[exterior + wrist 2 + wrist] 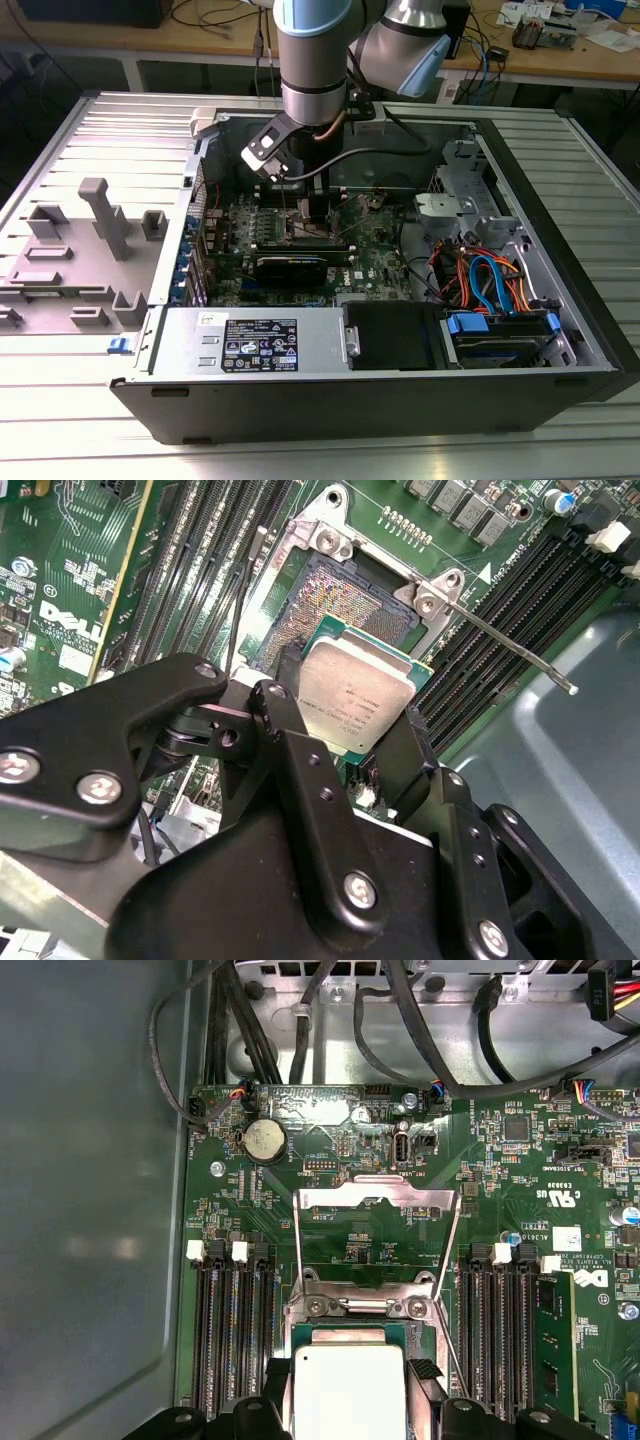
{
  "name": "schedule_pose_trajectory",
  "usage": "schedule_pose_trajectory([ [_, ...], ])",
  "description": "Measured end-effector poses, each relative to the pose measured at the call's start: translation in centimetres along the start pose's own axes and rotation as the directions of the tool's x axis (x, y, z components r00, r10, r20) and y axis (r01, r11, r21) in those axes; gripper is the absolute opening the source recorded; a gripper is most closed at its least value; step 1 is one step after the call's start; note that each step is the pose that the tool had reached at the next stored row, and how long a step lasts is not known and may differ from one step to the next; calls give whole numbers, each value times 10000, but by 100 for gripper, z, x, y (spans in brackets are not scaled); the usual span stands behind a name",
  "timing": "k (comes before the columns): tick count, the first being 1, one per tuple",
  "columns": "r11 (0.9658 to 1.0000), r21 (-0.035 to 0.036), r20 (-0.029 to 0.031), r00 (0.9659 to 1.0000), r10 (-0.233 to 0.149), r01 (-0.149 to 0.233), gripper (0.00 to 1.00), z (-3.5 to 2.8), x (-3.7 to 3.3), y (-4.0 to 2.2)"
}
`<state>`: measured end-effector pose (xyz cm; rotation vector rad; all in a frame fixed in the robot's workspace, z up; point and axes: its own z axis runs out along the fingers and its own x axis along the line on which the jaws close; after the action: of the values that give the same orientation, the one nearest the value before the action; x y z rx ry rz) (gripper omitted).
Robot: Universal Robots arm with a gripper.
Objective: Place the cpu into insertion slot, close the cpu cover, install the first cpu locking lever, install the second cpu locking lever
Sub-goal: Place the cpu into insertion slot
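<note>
Silver-topped cpu (355, 700) is clamped between the gripper (342, 725) jaws, over the slot (330, 600), apparently not yet seated. Cover (376, 1196) stands open; lever (510, 645) unlatched. All four steps appear outstanding.

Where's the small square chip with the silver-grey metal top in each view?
Exterior view: hidden under the black gripper.
First wrist view: cpu in the gripper, near the open silvery cpu cover.
Second wrist view: cpu gripped over the pin-filled insertion slot.
Shared landmark: the gripper.
</note>
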<state>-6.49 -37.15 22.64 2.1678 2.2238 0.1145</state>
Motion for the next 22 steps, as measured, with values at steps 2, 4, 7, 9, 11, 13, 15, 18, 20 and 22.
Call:
schedule_pose_trajectory([
  [2,10000,0,1,10000,0,0,54,1,0,0],
  [4,10000,-2,10,10000,-1,1,54,17,0,-1],
  [7,10000,5,195,9998,-13,13,54,50,0,-7],
  [9,10000,6,235,9997,-16,15,54,70,-1,-12],
  [11,10000,7,246,9997,-8,8,54,90,-1,-15],
  [13,10000,6,248,9997,15,-15,54,104,-2,-20],
  [15,10000,6,250,9997,27,-27,54,118,-2,-41],
  [18,10000,6,249,9997,27,-27,54,123,-2,-42],
  [20,10000,6,249,9997,27,-27,54,123,-2,-42],
  [22,10000,6,249,9997,27,-27,54,124,-2,-42],
])
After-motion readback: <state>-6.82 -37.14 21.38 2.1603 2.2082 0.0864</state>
